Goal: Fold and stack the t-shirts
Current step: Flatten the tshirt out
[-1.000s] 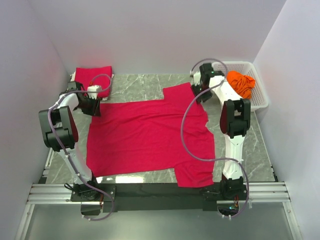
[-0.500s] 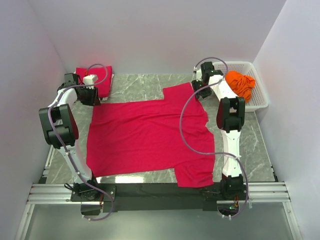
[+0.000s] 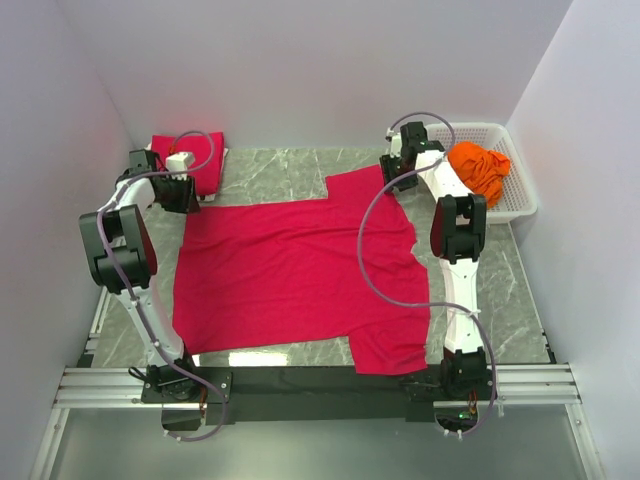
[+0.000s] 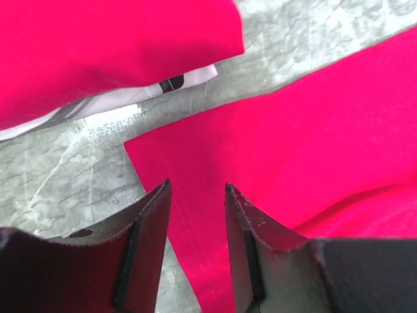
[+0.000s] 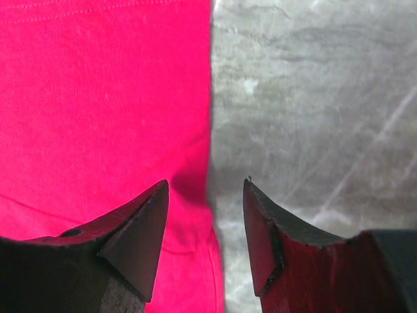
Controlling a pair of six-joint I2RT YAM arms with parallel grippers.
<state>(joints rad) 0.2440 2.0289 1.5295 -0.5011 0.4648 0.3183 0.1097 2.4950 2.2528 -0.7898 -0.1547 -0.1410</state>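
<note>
You're looking at a grey marbled surface (image 3: 290,175) boxed in by plain pale walls (image 3: 300,70), evenly and softly lit.

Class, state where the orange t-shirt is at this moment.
In the top view, the orange t-shirt lies bunched in the white basket at the table's far right corner, just right of the right gripper.

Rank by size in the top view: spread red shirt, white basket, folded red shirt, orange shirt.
Largest to smallest: spread red shirt, white basket, folded red shirt, orange shirt; the last two look close.
</note>
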